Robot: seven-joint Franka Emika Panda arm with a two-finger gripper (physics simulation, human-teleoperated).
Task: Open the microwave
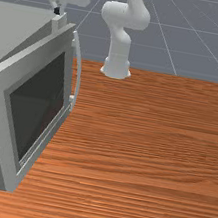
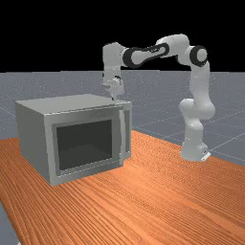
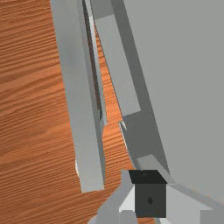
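Microwave door (image 2: 85,146) stands ajar beside the downward-pointing hand (image 2: 114,97).

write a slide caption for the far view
End effector at the top edge of the microwave, near the handle, door ajar

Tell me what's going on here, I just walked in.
A robot arm is at work on a microwave that sits on a wooden table. The door stands partly open, with a gap between it and the body. The hand is low by the microwave's top, near the handle side, seemingly to open the door wider.
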